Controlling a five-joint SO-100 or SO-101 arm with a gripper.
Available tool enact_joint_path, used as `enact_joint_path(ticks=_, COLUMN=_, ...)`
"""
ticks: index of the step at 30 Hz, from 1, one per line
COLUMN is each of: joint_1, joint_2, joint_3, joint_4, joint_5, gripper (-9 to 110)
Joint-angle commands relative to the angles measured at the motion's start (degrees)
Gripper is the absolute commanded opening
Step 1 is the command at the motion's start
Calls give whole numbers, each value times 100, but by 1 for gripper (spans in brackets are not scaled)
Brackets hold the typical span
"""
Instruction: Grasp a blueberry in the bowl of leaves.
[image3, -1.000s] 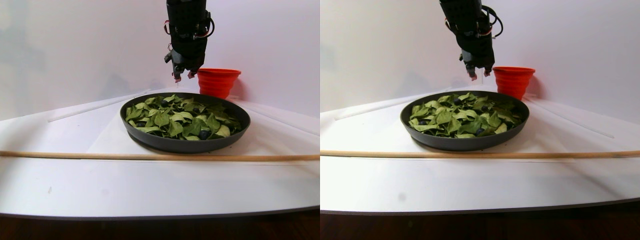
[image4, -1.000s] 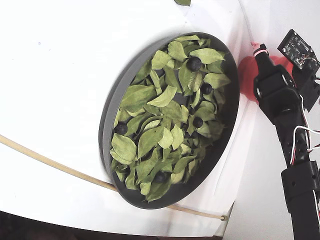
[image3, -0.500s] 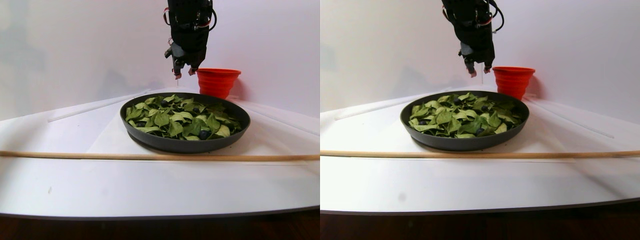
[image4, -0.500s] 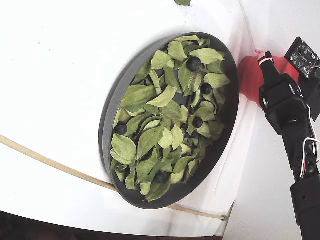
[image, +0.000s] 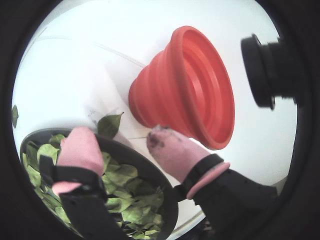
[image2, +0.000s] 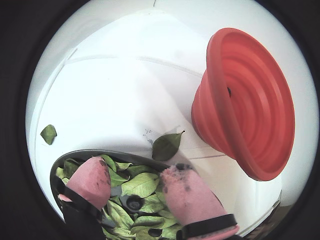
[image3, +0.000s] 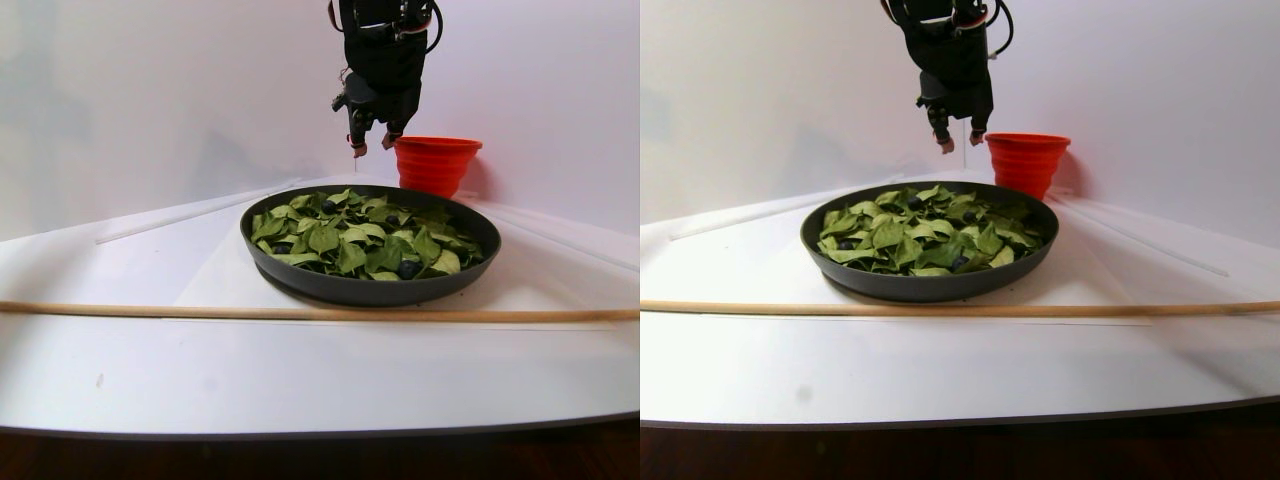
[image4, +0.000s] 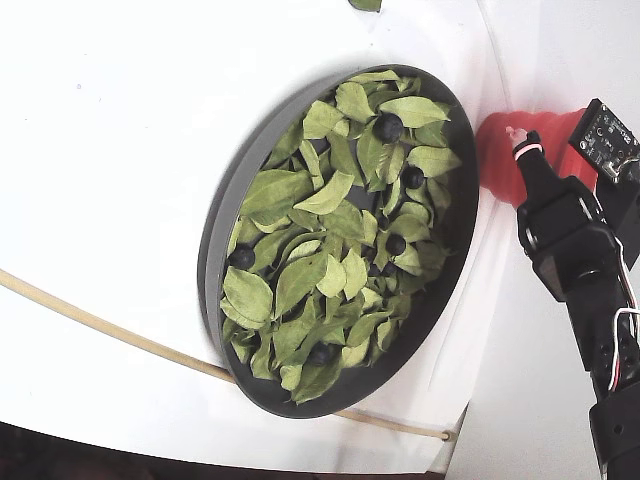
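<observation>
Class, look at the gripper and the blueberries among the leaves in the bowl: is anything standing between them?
No solid thing blocks the way. The gripper hangs open above the far rim of the bowl, beside the red cup. Several blueberries, such as one, lie exposed on top of the leaves.

White tabletop (image3: 300, 370) with four kinds of things on it.
The bowl (image3: 370, 288) sits mid-surface, the red cup (image3: 436, 165) behind it, a wooden stick (image3: 200, 312) across the front; stray leaves (image2: 167, 146) lie by the rim.
</observation>
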Motion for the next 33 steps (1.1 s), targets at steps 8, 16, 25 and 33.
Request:
enact_joint_path(ticks=8, joint_1=193, joint_2=1573, joint_3=545, joint_4=-26, joint_5=114, gripper=20)
enact_joint_path(ticks=16, joint_1=237, joint_2=2039, joint_3=1028, joint_4=264, joint_5=167, gripper=20)
enact_joint_path(ticks=25, joint_1=325, joint_2=2531, joint_3=1485, joint_4=800, joint_5=220, gripper=20)
enact_joint_path(ticks=33, joint_1=343, joint_2=2944, joint_3=1916, joint_4=1020, joint_5=229, gripper=20)
